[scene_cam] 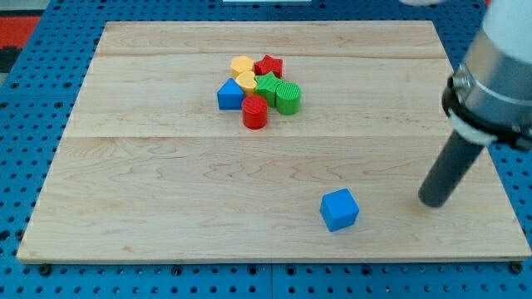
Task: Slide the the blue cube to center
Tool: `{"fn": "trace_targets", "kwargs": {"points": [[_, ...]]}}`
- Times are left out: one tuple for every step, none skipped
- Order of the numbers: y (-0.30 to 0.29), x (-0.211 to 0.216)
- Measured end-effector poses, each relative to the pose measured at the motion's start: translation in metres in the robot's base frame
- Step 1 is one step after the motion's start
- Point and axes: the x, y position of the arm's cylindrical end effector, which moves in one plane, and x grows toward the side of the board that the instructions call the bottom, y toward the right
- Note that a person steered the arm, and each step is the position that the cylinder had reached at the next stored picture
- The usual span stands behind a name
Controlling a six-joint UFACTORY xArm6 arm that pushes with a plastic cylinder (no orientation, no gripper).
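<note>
The blue cube (339,208) sits alone on the wooden board (166,183), near the view's bottom, right of the middle. My tip (433,202) rests on the board to the cube's right, about a hand's width away and not touching it. The dark rod rises from the tip toward the view's upper right.
A tight cluster of blocks lies in the upper middle: a blue triangular block (229,95), a red cylinder (254,113), a green cylinder (288,98), a green star (267,84), a red star (268,66) and two yellow blocks (243,65) (246,80). A blue pegboard (33,124) surrounds the board.
</note>
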Motion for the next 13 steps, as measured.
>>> {"fn": "trace_targets", "kwargs": {"points": [[-0.083, 0.005], [-0.149, -0.003], [-0.206, -0.008], [-0.128, 0.001], [-0.129, 0.057], [-0.206, 0.032], [-0.264, -0.023], [-0.272, -0.059], [-0.206, -0.009], [-0.243, 0.021], [-0.316, 0.002], [-0.322, -0.050], [-0.320, -0.108]]}}
